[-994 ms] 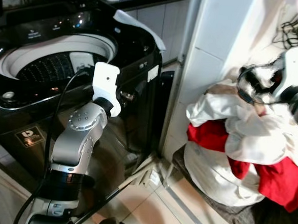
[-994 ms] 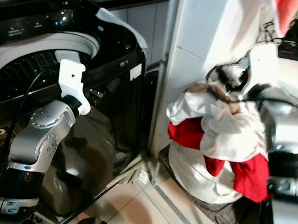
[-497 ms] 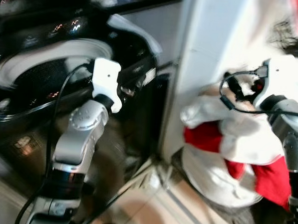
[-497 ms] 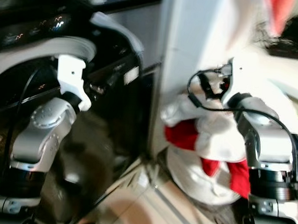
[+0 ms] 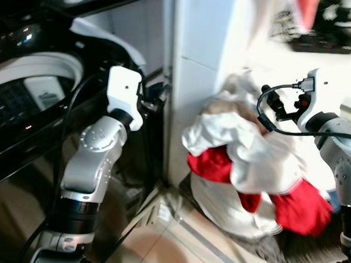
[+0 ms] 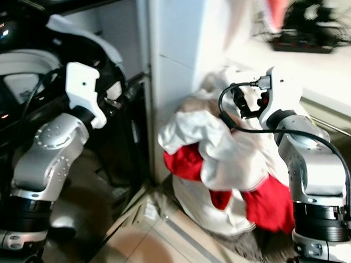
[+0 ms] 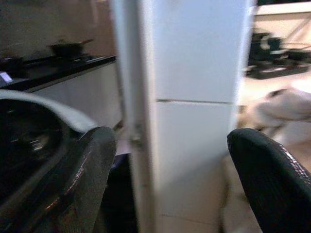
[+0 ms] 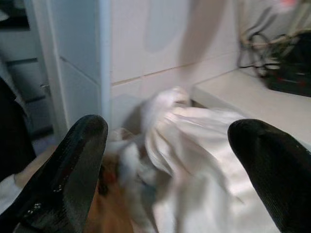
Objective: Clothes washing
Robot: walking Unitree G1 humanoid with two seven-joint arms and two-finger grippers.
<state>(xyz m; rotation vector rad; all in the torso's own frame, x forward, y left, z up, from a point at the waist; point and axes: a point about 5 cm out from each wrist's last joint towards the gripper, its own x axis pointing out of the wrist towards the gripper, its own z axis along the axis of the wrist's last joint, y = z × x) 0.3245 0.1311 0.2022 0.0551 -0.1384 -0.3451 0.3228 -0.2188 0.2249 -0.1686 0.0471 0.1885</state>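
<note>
A heap of white and red clothes point(image 5: 244, 164) lies on a raised seat against a white pillar point(image 5: 197, 62). The black top-loading washing machine point(image 5: 24, 100) stands at the left, its lid up and its drum point(image 5: 12, 93) showing. My right gripper point(image 8: 165, 160) hovers open just above the heap's top, white cloth point(image 8: 194, 141) lying ahead of its fingers point(image 8: 73, 160) with nothing between them. My left gripper point(image 7: 170, 170) is raised beside the washer's front corner, open and empty, pointing at the pillar point(image 7: 194, 97).
A dark seat stands under the heap on the pale tiled floor point(image 5: 175, 249). A white ledge point(image 6: 320, 68) with dark cables and a tray point(image 6: 304, 32) runs behind the heap. A dark counter point(image 5: 82, 0) sits behind the washer.
The whole view has swung to the right, so the washer now sits further left and the heap nearer the middle. The right gripper has stayed over the heap's top.
</note>
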